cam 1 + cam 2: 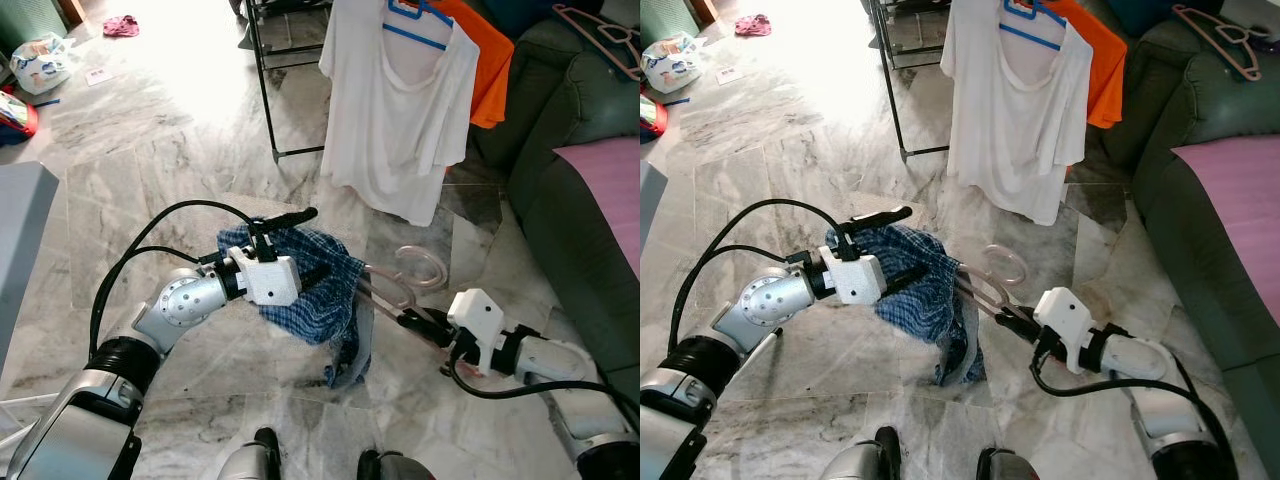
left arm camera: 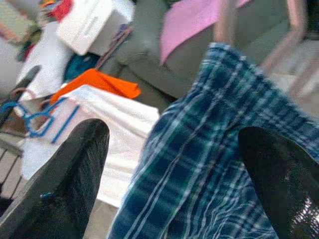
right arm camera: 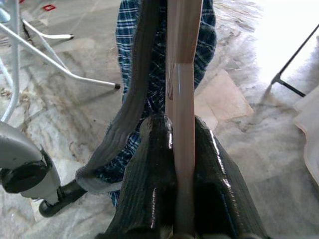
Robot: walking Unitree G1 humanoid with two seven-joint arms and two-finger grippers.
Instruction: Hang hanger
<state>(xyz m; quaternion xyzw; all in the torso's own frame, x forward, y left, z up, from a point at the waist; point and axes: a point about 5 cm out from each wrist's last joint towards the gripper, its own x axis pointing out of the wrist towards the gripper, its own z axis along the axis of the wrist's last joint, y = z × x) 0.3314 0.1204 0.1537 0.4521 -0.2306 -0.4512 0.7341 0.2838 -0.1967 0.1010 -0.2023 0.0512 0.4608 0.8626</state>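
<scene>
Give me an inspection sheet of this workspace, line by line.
Surface: marble tile floor, sunlit toward the far side.
Job's things: pink hanger carrying a blue plaid garment; black clothes rack beyond it.
Clutter: white shirt on a blue hanger, with orange cloth behind it; plastic bag and a pink rag on the floor at the far left.
Grippers: right pincer shut on the pink hanger's bar; left pincer open, its fingers either side of the plaid garment.
Cables: black cables loop over the left arm.
Surroundings: dark green sofa with a pink cover to the right.
</scene>
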